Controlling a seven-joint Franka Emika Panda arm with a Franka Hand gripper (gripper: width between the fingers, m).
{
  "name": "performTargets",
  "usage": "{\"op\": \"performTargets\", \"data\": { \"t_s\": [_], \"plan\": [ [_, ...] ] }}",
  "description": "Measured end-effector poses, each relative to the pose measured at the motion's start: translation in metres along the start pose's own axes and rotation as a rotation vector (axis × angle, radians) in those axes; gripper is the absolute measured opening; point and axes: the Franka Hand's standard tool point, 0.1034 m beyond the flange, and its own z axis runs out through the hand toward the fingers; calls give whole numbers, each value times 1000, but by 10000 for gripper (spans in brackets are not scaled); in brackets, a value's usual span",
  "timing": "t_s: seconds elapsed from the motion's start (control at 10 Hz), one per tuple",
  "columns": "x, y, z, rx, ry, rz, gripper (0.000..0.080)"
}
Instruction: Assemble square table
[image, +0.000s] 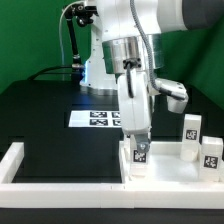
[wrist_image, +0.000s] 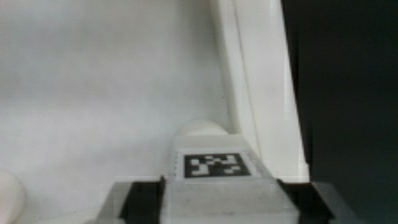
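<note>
Black bench surface is bordered by white bars (image: 60, 180). At its near edge, the gripper (image: 139, 143) is releasing a tagged leg (wrist_image: 217, 160) over the square panel (wrist_image: 89, 110). Rigid, light plastic is judged; flat sides are being released. Set legs (image: 191, 128) stand at the panel's right corners.

Open black table (image: 55, 115) toward the exterior view's left. Blocked by upright leg blocks (image: 190, 127) at the exterior view's right, white framing bars (image: 60, 178) along the front edge, marker board (image: 98, 119) behind.
</note>
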Motion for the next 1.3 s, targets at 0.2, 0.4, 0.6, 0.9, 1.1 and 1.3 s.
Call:
{"op": "performTargets", "data": {
  "t_s": [0.2,0.4,0.6,0.9,1.1,1.3],
  "plan": [
    [0,2,-1,-30,6,-228,559],
    [3,2,-1,-49,11,-596,621],
    [5,2,-1,-53,18,-696,648],
    [5,1,-2,-100,53,-1121,649],
    [0,1,-3,-117,48,-1236,649],
    [0,1,-2,-117,50,-1207,626]
  ]
}}
